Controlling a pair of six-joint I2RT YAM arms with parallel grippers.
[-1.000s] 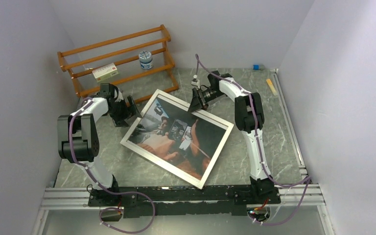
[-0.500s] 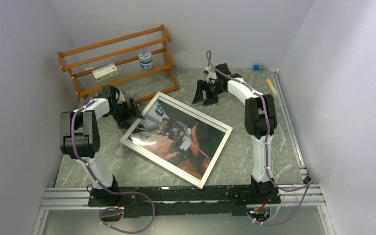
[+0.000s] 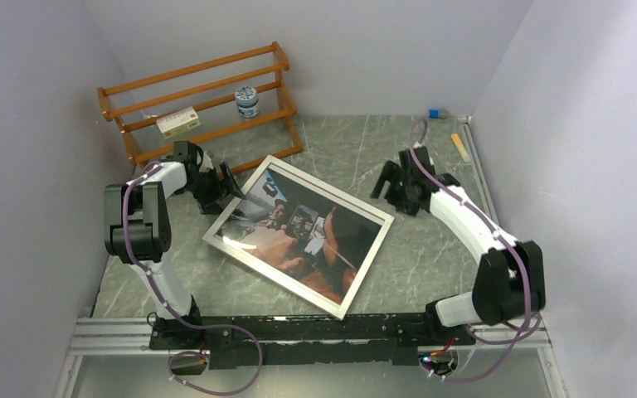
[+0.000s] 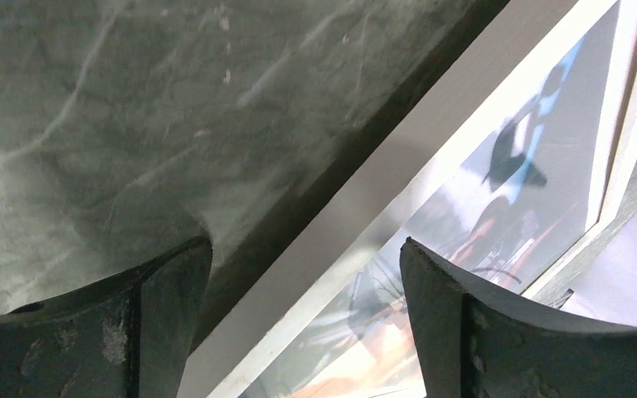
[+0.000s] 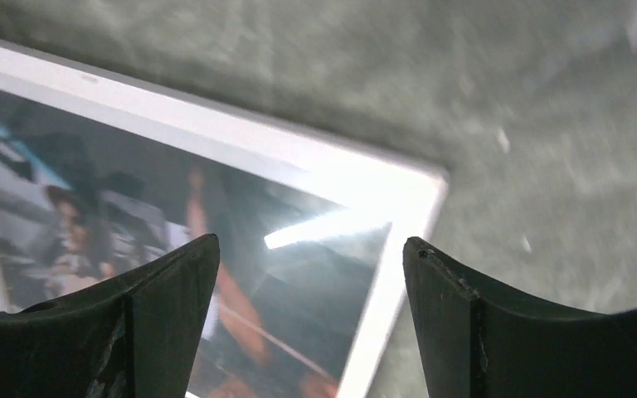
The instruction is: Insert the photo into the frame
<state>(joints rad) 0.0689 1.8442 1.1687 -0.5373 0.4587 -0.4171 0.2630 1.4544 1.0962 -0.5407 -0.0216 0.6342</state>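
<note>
— Left gripper (image 3: pixel 221 196) first: how does it stand?
— Its fingers (image 4: pixel 166 307) are spread wide with nothing pinched. It hangs low at the left corner of the frame (image 3: pixel 272 279). In the left wrist view the whitish rim runs up between the two fingers; whether either touches it I cannot tell.
— And the right gripper (image 3: pixel 388 192)?
— Spread as well, holding nothing. It is over the table (image 3: pixel 340 137), just off the frame's right corner, and its wrist view looks down on that corner.
— How does the frame lie?
— Flat on the green marbled table, turned at an angle between the two arms. Its far corner is near the foot of the orange-brown rack (image 3: pixel 191 70).
— The photo (image 3: pixel 299 232)?
— Inside the rim and filling it: a dark glossy picture of hands holding a phone, pale border all round, streaks of glare across it.
— Smaller things?
— A round jar (image 3: pixel 247 102) and a small box (image 3: pixel 177 123) are on the rack. A yellowish strip (image 3: pixel 461 148) and a tiny blue thing (image 3: pixel 434 114) lie by the far right edge.
— What differs from a second ago?
— The right arm was then reaching to the frame's far edge, its gripper at the rim and narrower. It has swung back to the right and opened wider. The left gripper has stayed at its corner, and frame and photo lie about where they were.
</note>
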